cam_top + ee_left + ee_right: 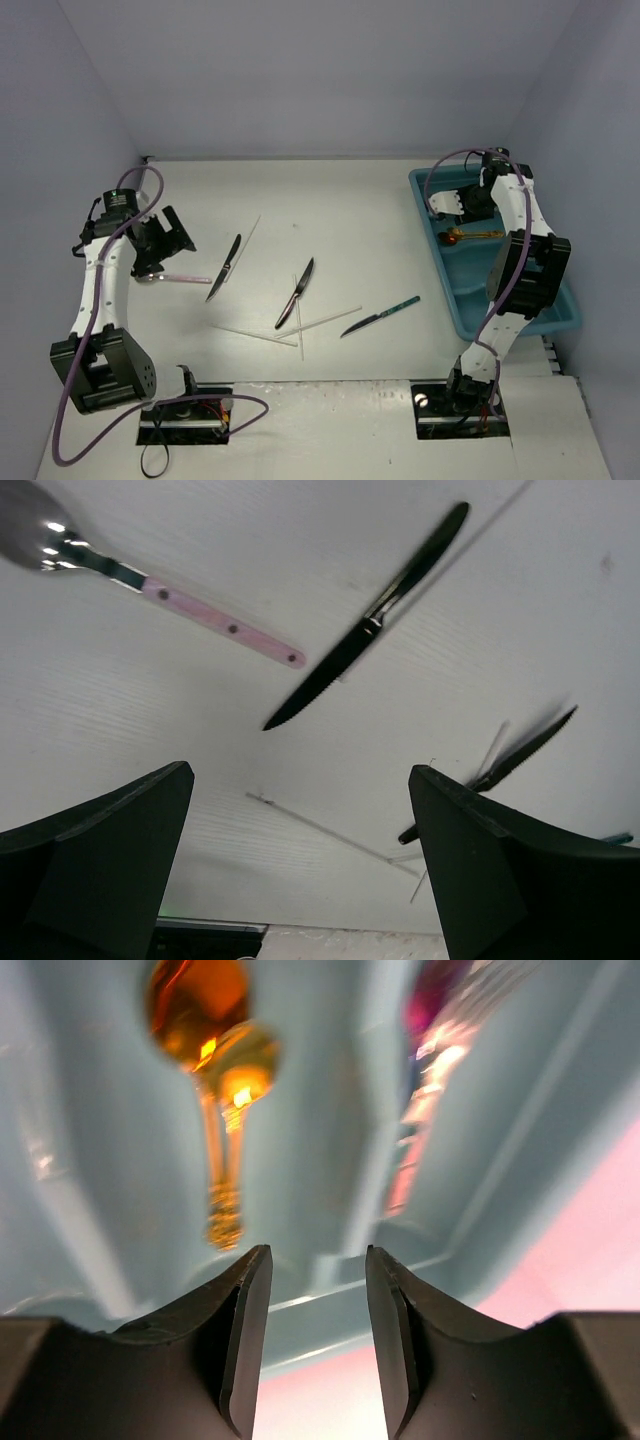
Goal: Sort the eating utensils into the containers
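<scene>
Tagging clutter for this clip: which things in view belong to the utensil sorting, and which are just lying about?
Job: teal tray, gold spoon in it, pink-handled spoon, two dark knives, teal-handled knife, white sticks.
Not the job: purple cables, the arms' base plates.

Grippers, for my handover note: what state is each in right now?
Left gripper: open, holding nothing.
Right gripper: open, empty; gold spoon lies free in the tray.

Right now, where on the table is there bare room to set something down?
Bare: the far table strip behind the knives, and the patch between middle knife and tray. Crowded: centre, where knives and white sticks cross.
</scene>
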`<state>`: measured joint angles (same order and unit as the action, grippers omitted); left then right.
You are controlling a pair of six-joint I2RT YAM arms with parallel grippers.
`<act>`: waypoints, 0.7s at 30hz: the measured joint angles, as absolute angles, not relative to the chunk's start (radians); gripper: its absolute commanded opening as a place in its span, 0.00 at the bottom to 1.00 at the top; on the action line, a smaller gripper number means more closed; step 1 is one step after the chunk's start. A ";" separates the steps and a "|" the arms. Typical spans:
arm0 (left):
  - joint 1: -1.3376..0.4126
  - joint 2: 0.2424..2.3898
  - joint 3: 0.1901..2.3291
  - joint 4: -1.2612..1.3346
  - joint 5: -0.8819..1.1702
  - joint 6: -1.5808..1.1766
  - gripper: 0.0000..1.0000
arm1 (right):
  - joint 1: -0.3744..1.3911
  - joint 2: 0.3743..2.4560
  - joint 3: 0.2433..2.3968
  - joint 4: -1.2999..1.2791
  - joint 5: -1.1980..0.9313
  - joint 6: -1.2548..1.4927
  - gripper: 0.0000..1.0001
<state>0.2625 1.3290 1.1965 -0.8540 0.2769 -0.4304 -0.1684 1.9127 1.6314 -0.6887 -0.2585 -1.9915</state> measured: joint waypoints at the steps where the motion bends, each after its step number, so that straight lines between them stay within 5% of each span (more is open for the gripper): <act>1: 0.275 1.344 1.196 -0.858 0.261 -0.436 0.89 | -0.158 1.907 1.635 -0.688 -0.273 -1.991 0.40; 9: 0.257 1.448 1.276 -0.875 0.116 -0.338 0.89 | -0.106 1.808 1.639 -0.693 -0.435 -1.889 0.41; 21: 0.231 1.602 1.427 -1.003 0.433 0.713 0.82 | -0.086 1.697 1.639 -0.704 -0.625 -1.619 0.43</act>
<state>0.2310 1.6020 1.4269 -1.0026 0.4326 0.7130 -0.0856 1.6967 1.6390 -0.7043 -0.6252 -1.6191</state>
